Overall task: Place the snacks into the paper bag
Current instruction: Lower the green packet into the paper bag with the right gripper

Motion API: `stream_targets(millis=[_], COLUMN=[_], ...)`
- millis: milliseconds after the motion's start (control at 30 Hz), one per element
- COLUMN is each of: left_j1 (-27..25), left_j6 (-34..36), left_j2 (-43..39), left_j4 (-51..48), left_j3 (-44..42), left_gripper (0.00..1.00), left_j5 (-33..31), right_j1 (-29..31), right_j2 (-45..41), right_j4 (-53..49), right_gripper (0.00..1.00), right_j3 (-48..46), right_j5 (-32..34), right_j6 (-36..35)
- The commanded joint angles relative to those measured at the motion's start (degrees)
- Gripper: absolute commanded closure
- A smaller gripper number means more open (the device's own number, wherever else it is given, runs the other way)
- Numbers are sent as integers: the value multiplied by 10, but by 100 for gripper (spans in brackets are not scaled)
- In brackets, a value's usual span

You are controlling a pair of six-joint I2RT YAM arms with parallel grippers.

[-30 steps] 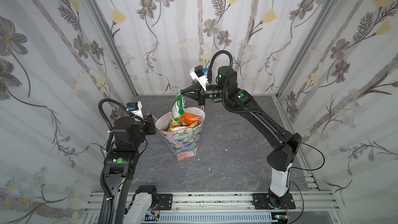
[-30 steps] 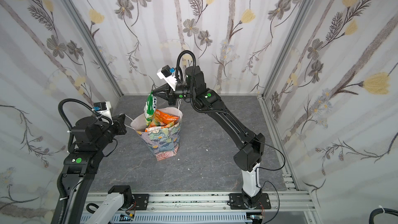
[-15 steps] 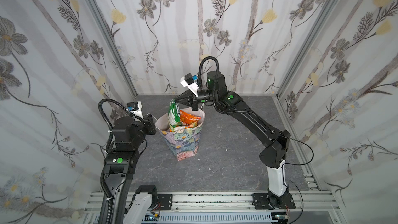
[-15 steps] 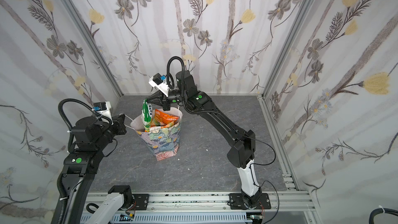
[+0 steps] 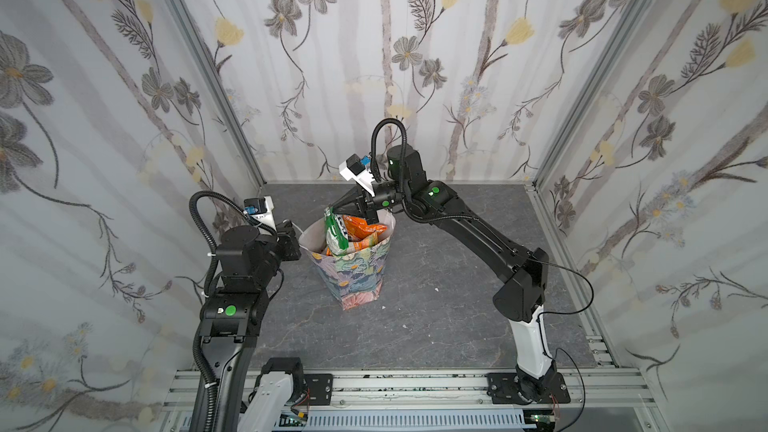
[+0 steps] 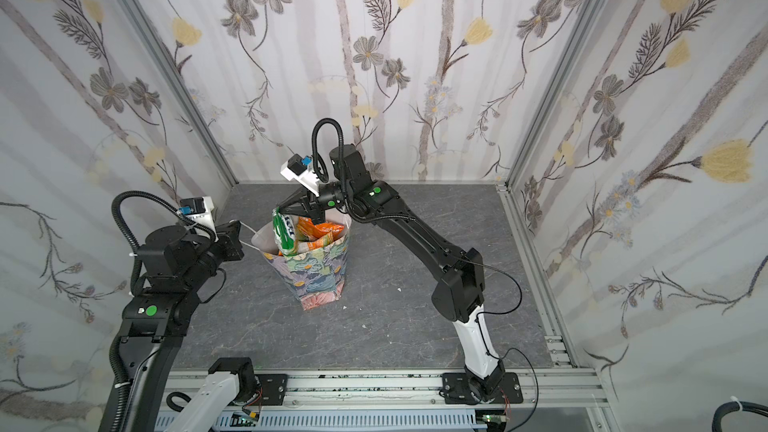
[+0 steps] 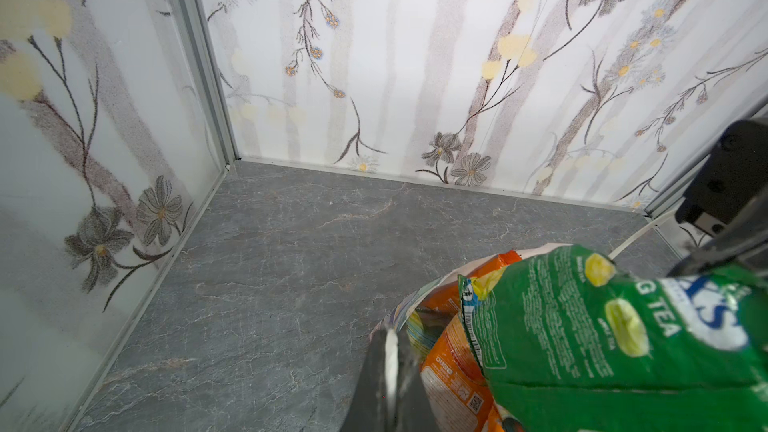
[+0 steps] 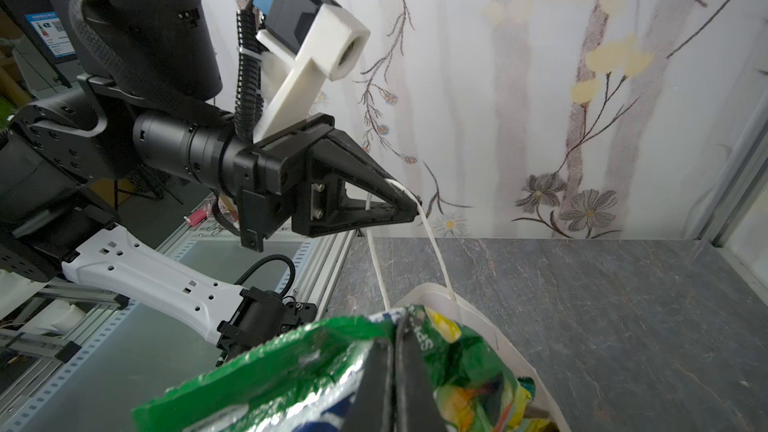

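Observation:
The paper bag (image 5: 357,272) (image 6: 318,276) stands upright mid-floor, floral outside, its mouth open. Orange snacks (image 5: 361,228) (image 7: 451,371) stick up out of it. My right gripper (image 5: 333,206) (image 6: 277,210) (image 8: 395,351) is shut on the top edge of a green packet (image 5: 337,234) (image 6: 284,231) (image 8: 282,371) (image 7: 602,338). That packet hangs upright with its lower part inside the bag mouth. My left gripper (image 5: 297,238) (image 6: 240,238) (image 7: 390,367) (image 8: 409,205), beside the bag's left rim, is shut on the bag's white cord handle (image 7: 390,347) (image 8: 434,243) and holds it taut.
Floral panel walls close in the back and both sides of the grey stone-look floor (image 5: 436,326). An aluminium rail (image 5: 395,384) carrying both arm bases runs along the front edge. A few small white specks (image 5: 436,289) lie right of the bag.
My right gripper has carried the green packet leftward and down, from above the bag's back rim into its mouth. The left arm and the bag have stayed put.

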Motion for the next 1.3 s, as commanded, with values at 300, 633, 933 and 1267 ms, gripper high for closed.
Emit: stream_targets(millis=[300,633,933,1267], left_j1=[0,1,1,2], left_j6=[3,4,6,7], left_j2=[5,0,0,0], left_j4=[35,31,31,29], left_j3=[7,4,6,8], left_gripper=[100,100,100,100], left_j5=[-1,-7,-9,-11], right_j1=[-7,-7,-29,-54], right_j2=[-6,30,5,-13], right_j4=[73,18,-83,-218], right_gripper=[100,100,100,91], right_j3=[34,29,20,20], right_j5=[75,56,77,63], right_j6=[68,32,-59,-152])
